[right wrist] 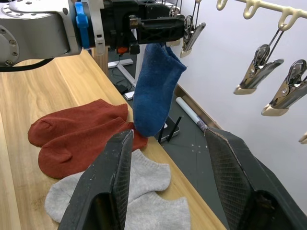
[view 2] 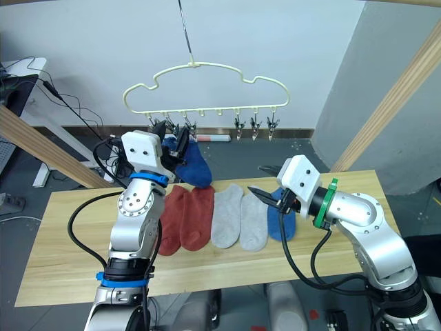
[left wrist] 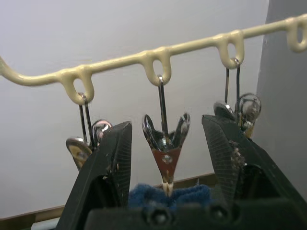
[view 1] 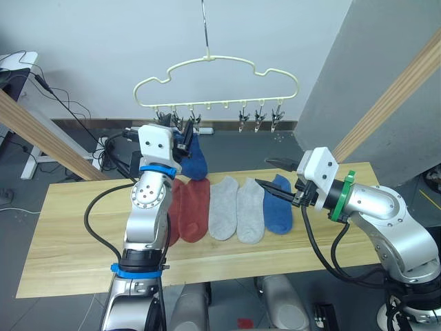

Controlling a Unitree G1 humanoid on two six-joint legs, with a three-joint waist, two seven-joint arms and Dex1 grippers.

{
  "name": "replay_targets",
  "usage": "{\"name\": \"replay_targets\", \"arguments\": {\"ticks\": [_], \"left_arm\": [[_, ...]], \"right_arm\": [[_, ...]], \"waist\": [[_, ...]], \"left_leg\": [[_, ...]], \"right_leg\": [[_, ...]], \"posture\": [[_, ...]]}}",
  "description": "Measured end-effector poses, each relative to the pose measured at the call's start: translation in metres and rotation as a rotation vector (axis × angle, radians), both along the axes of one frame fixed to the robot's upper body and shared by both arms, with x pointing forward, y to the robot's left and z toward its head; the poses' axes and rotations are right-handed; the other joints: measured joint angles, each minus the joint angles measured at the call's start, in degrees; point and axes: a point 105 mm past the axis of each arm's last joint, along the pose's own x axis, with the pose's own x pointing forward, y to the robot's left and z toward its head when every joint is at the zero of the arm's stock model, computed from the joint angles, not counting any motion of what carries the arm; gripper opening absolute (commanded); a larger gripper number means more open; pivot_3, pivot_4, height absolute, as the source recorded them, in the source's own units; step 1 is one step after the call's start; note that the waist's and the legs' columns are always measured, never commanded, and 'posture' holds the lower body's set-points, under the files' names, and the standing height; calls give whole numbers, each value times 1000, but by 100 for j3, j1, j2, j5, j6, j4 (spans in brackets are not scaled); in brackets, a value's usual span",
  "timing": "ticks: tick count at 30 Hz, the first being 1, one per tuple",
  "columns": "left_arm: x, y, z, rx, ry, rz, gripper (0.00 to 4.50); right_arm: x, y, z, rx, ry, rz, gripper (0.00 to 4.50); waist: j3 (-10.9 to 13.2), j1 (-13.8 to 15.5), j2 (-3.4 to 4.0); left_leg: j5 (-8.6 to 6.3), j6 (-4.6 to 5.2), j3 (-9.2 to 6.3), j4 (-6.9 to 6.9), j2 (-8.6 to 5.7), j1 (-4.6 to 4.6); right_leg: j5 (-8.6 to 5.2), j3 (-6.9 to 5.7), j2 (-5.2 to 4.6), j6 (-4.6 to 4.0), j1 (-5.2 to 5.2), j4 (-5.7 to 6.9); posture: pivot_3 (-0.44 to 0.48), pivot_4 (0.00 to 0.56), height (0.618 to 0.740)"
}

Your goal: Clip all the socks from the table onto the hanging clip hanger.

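Careful: your left gripper (left wrist: 165, 167), fingers spread, straddles the metal clip (left wrist: 166, 143) biting the hanging blue sock (right wrist: 156, 91); withdraw crookedly and you'll tug it loose. Right gripper (view 1: 275, 174) hovers open.

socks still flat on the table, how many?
5. In a row on the table, robot's left to right: two rust-red socks, partly behind the left arm, two light grey socks, one blue sock. A sixth, blue, hangs up at the clip hanger.
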Motion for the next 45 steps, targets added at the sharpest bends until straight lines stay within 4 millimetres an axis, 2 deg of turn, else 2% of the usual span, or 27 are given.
{"name": "replay_targets", "arguments": {"ticks": [8,11,15,18,24,25,29,30,32,36,40,45], "left_arm": [[0,1,0,11,-1,21,2557],[0,1,0,14,-1,25,1976],[0,1,0,18,-2,29,862],[0,1,0,21,-3,29,352],[-1,1,3,29,-15,33,240],[-2,1,4,31,-16,34,240],[-5,3,11,63,-38,25,240],[-6,3,12,70,-41,20,240],[-6,2,13,80,-33,6,240],[-7,0,12,81,-14,-26,239],[-7,-1,12,96,5,-48,239],[-9,-3,14,100,11,-82,239]], "right_arm": [[0,0,0,-1,2,0,2435],[0,0,0,-2,2,0,2482],[0,-1,-1,-5,3,0,2482],[-1,-1,-2,-5,11,3,2482],[0,-6,-10,-7,35,-33,2482],[2,-9,-14,-12,39,-60,2482],[22,-31,-50,-13,121,-269,3665],[28,-36,-62,-10,139,-323,4075],[38,-40,-85,-23,171,-402,4500],[52,-37,-124,-32,218,-509,4500],[85,-40,-137,12,204,-635,4500],[103,-47,-153,33,242,-712,4500]], "waist": [[0,-11,0],[0,-24,0],[0,-37,-1],[0,-39,-1],[1,-39,-1],[1,-38,-1],[1,-31,-2],[1,-31,-2],[2,-31,-1],[3,-46,1],[4,-85,1],[5,-96,2]], "left_leg": [[0,0,0,0,0,0],[0,0,0,0,0,0],[0,0,0,0,0,0],[0,0,0,0,0,-1],[0,0,-1,0,0,-1],[0,0,-1,0,0,-1],[0,0,0,-2,1,1],[0,0,0,-2,1,2],[0,0,2,-2,2,3],[1,-1,2,-2,2,2],[1,-1,5,-1,2,4],[1,-1,-1,-4,-1,-3]], "right_leg": [[0,0,0,0,0,0],[0,0,0,0,0,0],[0,0,0,0,0,-1],[0,0,0,1,0,-1],[0,0,0,1,1,-2],[0,-1,0,1,2,-2],[0,1,0,1,2,-3],[0,1,0,1,1,-3],[0,1,1,1,1,-2],[0,3,1,1,-1,-2],[4,7,1,5,0,-5],[4,6,1,4,-1,-7]], "posture": [[-267,336,733],[-268,337,733],[-267,338,733],[-264,340,733],[-257,341,733],[-257,341,733],[-246,342,733],[-245,342,733],[-237,342,733],[-220,340,733],[-201,337,733],[-196,335,733]]}}
